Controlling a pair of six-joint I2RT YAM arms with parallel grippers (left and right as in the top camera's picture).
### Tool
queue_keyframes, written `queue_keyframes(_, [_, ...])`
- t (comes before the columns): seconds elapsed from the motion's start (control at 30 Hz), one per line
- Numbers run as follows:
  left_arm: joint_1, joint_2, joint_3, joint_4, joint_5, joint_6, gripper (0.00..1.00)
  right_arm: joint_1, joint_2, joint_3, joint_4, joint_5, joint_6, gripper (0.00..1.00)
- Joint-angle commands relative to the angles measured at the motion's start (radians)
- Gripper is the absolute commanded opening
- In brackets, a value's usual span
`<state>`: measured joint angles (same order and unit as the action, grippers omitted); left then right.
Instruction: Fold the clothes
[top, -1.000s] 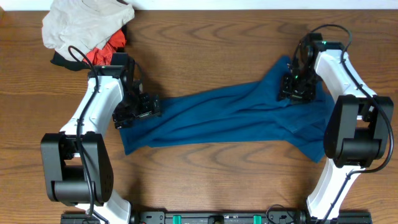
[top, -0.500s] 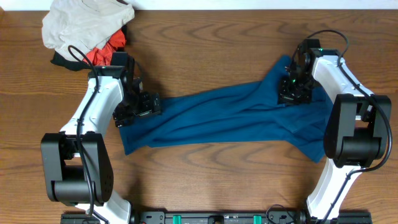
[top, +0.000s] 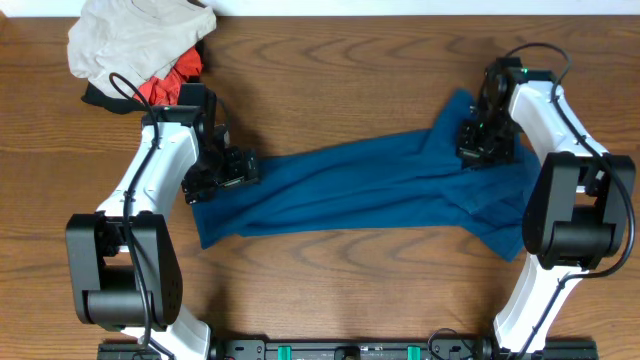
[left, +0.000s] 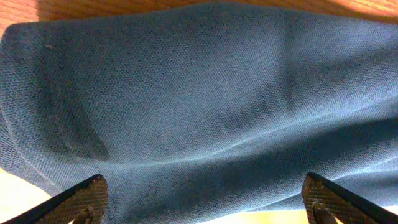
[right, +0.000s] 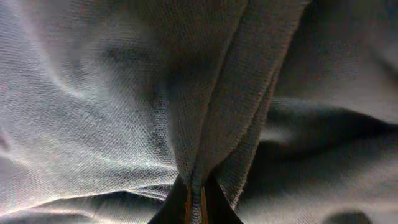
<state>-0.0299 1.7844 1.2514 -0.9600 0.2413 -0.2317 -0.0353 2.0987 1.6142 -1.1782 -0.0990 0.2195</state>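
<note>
The clothes (top: 360, 190), a teal-blue shirt, lie stretched and rumpled across the middle of the wooden table. At their left end hovers my left gripper (top: 222, 172), open. In the left wrist view its fingertips (left: 81, 198) stand wide apart over the teal cloth (left: 199, 106) with nothing pinched. At the shirt's upper right end, my right gripper (top: 482, 143) is shut on a pinched fold of cloth. The right wrist view shows that fold (right: 217, 112) rising out of the closed right gripper (right: 195, 205).
A heap of a pale beige garment (top: 135, 40) over orange-red (top: 165, 85) and black cloth lies at the back left corner, just behind the left arm. Bare wood (top: 330, 80) runs behind and in front of the shirt.
The right gripper has shut on a fold at the shirt's upper right and shifted a little right and back with it. The left arm has not moved.
</note>
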Motion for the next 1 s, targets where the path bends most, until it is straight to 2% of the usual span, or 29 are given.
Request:
queue_keyframes(0.0, [-0.002, 0.011, -0.006, 0.001, 0.009, 0.010, 1.00, -0.011, -0.027, 0.064, -0.027, 0.047, 0.011, 0.01])
queue_keyframes(0.4, [-0.002, 0.011, -0.006, 0.000, 0.009, 0.010, 1.00, -0.010, -0.027, 0.133, -0.155, 0.052, 0.011, 0.01])
queue_keyframes(0.7, [-0.002, 0.011, -0.006, 0.000, 0.009, 0.010, 1.00, -0.010, -0.027, 0.133, -0.309, 0.164, 0.013, 0.01])
queue_keyframes(0.87, [-0.002, 0.011, -0.006, 0.000, 0.009, 0.010, 1.00, -0.010, -0.027, 0.133, -0.354, 0.297, 0.093, 0.01])
queue_keyframes(0.97, [-0.002, 0.011, -0.006, 0.000, 0.009, 0.010, 1.00, -0.010, -0.027, 0.133, -0.375, 0.313, 0.102, 0.01])
